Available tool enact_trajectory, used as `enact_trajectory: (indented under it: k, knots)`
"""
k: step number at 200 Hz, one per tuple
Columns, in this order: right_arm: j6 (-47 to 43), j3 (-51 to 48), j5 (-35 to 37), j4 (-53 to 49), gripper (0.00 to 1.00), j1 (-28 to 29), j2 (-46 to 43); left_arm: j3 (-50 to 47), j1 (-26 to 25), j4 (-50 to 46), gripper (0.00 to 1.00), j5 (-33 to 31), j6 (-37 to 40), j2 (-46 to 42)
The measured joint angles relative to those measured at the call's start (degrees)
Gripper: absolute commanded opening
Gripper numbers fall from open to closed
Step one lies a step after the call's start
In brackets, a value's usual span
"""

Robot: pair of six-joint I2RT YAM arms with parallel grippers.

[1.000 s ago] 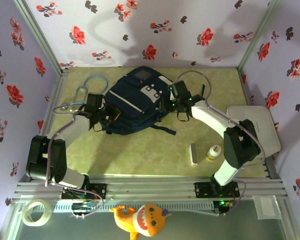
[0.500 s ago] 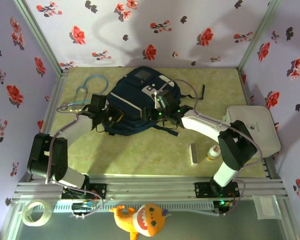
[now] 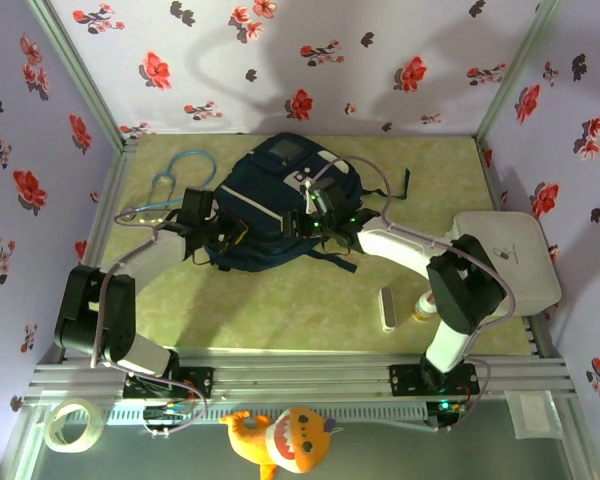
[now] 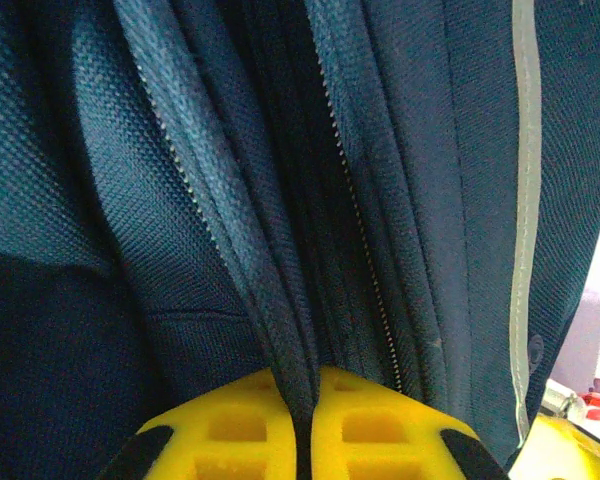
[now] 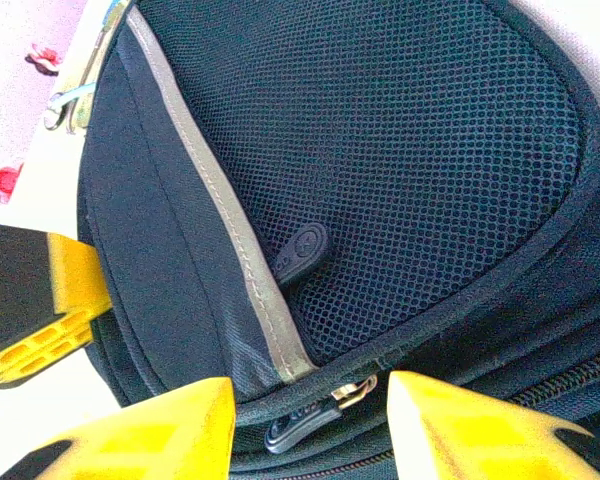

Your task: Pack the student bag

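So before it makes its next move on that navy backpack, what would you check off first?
1. Left end effector anchoring the student bag: ok, it is shut on a fold of fabric beside a zip.
2. Right end effector lined up: ok, the zip pull sits between its spread fingers.
3. Zip pull gripped: not ok, the jaws stand open.
4. Compartment open enough for packing: cannot tell.
5. Things to pack nearby: ok, a small bottle and a white bar lie on the table by the right arm.
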Motion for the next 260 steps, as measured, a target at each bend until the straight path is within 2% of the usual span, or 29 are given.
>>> enact_trajectory:
  k: [41,128,163,195,260]
  knots:
    - [-1.2,0.0,0.0,0.0,0.54,0.0,0.6,0.1,0.0,0.0,0.08,0.0,0.0,0.0]
    - [4.9,2.6,-4.4,1.0,0.55,-1.1,5.0,0.1,0.0,-0.2,0.1,0.0,0.1,0.0]
    - [13.7,2.6,-3.6,1.7,0.52,-3.6,4.6,0.1,0.0,-0.3,0.1,0.0,0.3,0.0]
    - [20.4,3.8,-2.4,-0.6,0.44,-7.1,4.8,0.2,0.0,-0.4,0.11,0.0,0.5,0.0]
    - [26.4,8.2,-5.4,-1.2,0.31,-7.9,9.3,1.0,0.0,-2.3,0.21,0.0,2.2,0.0]
